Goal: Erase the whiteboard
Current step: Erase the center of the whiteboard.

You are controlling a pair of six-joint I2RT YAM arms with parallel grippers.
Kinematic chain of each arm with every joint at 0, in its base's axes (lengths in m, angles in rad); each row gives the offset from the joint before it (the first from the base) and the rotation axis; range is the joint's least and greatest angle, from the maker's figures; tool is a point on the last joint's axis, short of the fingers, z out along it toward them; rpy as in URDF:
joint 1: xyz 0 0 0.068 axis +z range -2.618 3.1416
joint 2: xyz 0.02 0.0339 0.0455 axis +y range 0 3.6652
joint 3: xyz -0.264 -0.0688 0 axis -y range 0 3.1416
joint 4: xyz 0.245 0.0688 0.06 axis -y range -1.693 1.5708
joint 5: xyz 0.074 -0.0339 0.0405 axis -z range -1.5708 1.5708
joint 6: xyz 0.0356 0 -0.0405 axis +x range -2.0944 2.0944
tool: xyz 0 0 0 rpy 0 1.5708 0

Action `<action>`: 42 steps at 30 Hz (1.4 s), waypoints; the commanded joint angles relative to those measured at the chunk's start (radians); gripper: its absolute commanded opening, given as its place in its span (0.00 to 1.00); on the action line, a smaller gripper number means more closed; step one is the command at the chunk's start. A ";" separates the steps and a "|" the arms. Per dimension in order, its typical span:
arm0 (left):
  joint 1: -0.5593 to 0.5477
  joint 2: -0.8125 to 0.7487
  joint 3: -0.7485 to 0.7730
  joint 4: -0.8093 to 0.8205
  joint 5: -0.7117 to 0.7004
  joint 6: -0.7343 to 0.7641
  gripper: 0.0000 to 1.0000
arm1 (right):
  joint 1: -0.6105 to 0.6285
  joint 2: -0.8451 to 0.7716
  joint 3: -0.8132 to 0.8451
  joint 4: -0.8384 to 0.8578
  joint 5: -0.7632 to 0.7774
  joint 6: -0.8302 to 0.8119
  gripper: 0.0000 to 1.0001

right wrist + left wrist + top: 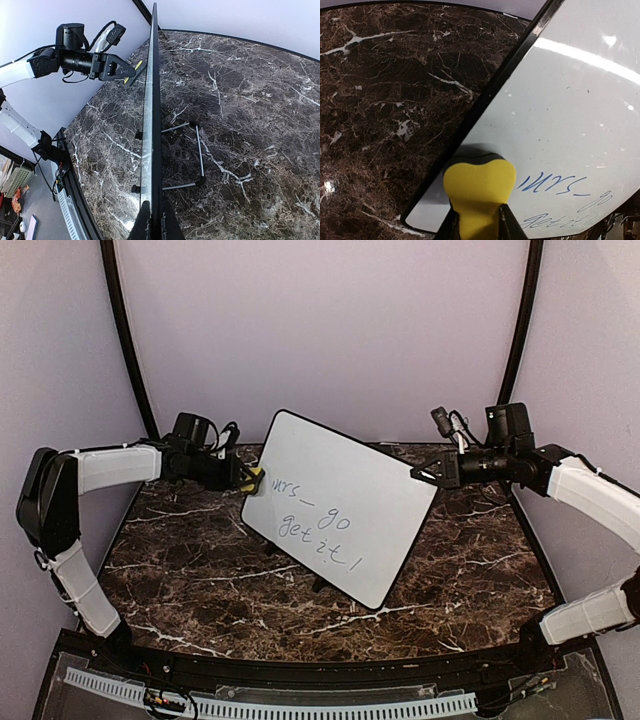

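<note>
The whiteboard (340, 470) is smooth and glossy, throwing back lamp glare, with a shiny black frame (490, 95). The worktop (200, 570) looks like polished dark marble veined white. The yellow eraser (479, 185) looks like soft, matt foam. The stand (199, 152) is thin silvery-grey rod.

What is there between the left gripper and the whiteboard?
A yellow eraser, clamped in the left gripper and pressed against the whiteboard near its edge; the left wrist view shows it.

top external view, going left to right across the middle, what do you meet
left arm → left end effector pinching the yellow eraser → whiteboard → right end effector at its right corner → right arm
</note>
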 commanded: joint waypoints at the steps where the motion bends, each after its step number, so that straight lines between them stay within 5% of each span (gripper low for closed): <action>1: 0.000 0.012 0.041 -0.002 -0.003 0.017 0.04 | 0.011 -0.002 0.010 0.077 -0.009 -0.079 0.00; 14: -0.005 -0.055 -0.203 0.065 0.027 -0.032 0.04 | 0.012 0.012 0.011 0.084 -0.016 -0.077 0.00; 29: -0.005 0.032 0.024 0.004 0.009 0.014 0.04 | 0.015 0.004 0.011 0.080 -0.017 -0.074 0.00; 42: -0.067 -0.034 -0.085 -0.035 -0.041 0.054 0.04 | 0.018 0.027 0.021 0.081 -0.023 -0.075 0.00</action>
